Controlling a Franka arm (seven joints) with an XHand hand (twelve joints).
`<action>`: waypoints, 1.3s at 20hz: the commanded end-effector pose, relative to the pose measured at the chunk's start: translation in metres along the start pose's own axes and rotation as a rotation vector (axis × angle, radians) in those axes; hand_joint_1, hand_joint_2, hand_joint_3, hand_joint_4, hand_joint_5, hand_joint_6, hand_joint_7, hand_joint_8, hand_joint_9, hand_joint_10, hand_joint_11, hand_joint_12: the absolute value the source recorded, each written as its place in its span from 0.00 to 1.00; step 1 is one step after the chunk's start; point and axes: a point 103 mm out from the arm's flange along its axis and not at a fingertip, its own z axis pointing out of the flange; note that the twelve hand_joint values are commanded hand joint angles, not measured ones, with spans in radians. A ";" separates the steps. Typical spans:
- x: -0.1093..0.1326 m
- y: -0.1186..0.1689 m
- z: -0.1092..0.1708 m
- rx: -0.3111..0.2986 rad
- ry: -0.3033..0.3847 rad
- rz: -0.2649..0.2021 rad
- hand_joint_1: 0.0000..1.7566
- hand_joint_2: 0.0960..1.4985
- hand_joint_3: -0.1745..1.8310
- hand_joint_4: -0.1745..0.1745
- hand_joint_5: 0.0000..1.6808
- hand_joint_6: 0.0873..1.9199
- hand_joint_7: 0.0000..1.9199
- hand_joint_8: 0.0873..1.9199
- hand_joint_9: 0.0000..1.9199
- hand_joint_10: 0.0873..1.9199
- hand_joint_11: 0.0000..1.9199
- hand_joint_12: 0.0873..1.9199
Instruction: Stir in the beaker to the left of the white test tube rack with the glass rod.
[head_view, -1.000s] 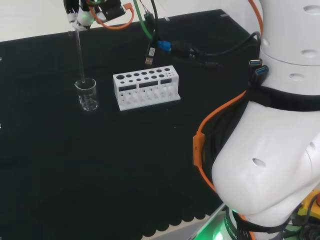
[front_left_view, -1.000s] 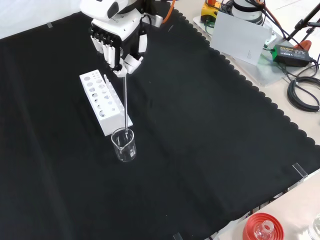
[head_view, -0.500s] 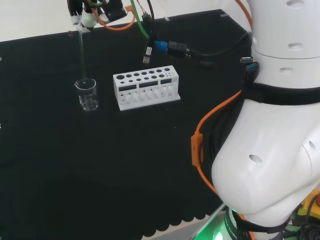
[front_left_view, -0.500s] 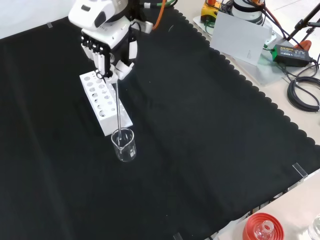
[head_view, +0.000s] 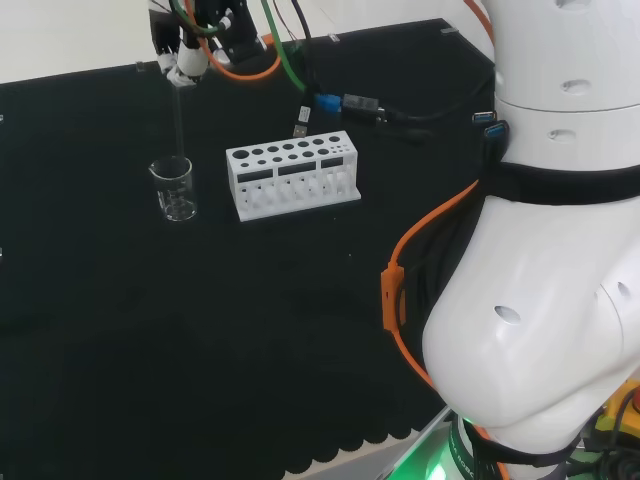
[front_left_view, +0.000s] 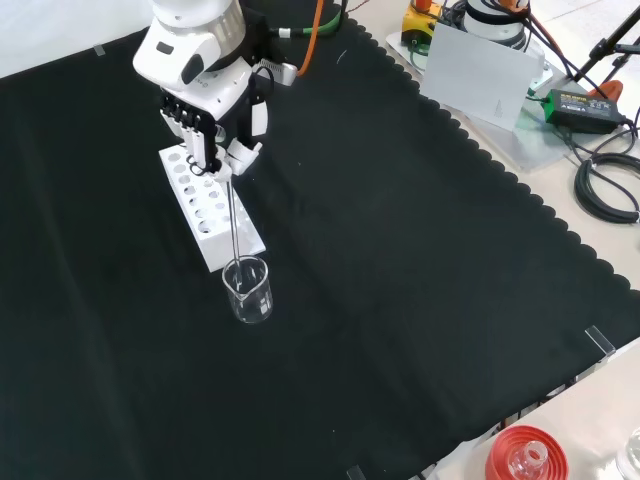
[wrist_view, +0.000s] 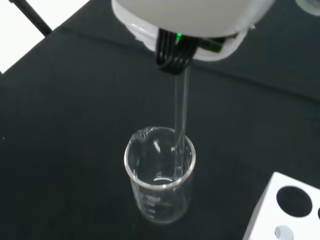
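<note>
On black cloth (front_left_view: 420, 260), bench inventory:

Beaker (front_left_view: 248, 290): clear glass, upright, w/ pouring lip. Front view: just below the near end of the rack, almost touching it. Head view: beaker (head_view: 174, 188) sits left of rack, small gap between. Wrist view: beaker (wrist_view: 160, 177) seen from above, printed scale on wall; contents can't be told.

Rod (front_left_view: 234, 225): clear glass, near vertical w/ slight tilt. Upper end pinched in hand, lower end inside beaker. Head view: rod (head_view: 179, 120) runs from hand down into beaker mouth. Wrist view: rod (wrist_view: 181, 125) enters on the side of the rim nearer the rack, against or close to inner wall; tip reaches toward base.

Hand (front_left_view: 212, 110): black and white, fingers curled downward and closed on rod top, grasping it. Front view: hangs over the rack's far half. Head view: hand (head_view: 185, 55) at top edge, above and slightly behind beaker, cables trailing to its right.

Rack (front_left_view: 205, 205): white, rows of round holes, standing flat. Head view: rack (head_view: 290, 175) mid-cloth, long side facing camera. Wrist view: one corner of rack (wrist_view: 287, 207) beside beaker.

Misc.: red ribbed ring (front_left_view: 525, 455) w/ glass piece on it, off cloth at front view's lower right edge. Arm links (head_view: 540, 270), white, at head view's right.
</note>
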 end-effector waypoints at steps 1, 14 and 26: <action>0.002 -0.007 0.009 -0.001 0.001 0.007 0.76 0.36 0.46 0.00 0.72 0.28 0.73 0.35 0.92 0.19 0.84 0.35; 0.034 0.002 0.018 0.016 -0.004 -0.032 0.76 0.37 0.46 0.00 0.71 0.28 0.73 0.35 0.92 0.19 0.84 0.35; 0.034 0.022 0.014 0.029 -0.008 -0.039 0.76 0.36 0.46 0.00 0.71 0.28 0.73 0.35 0.92 0.19 0.84 0.35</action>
